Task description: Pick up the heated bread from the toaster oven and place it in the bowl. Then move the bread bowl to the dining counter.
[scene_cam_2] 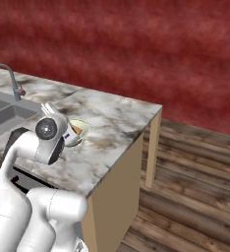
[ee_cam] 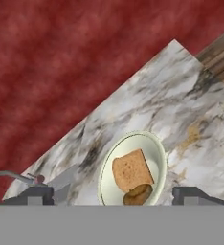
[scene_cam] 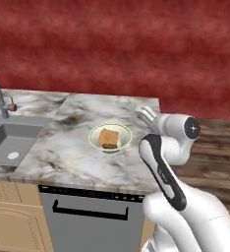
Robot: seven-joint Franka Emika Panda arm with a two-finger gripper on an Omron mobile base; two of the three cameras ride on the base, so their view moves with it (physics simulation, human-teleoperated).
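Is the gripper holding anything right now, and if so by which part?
Nothing is held. The gripper is open, its fingers standing apart either side of the bowl.

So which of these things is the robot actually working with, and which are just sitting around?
Part of the job:
- heated bread, lying in the bowl
- bowl, standing on the dining counter
- dining counter
- gripper, jaws wide apart beside the bowl

Just lying about:
- sink
- faucet
- dishwasher under the counter

A: The bread is showing orange-brown inside the pale cream-green bowl, isn't it?
B: Yes, and the bench is showing grey-white marble with brownish veining, the wall at twelve o'clock mottled red.
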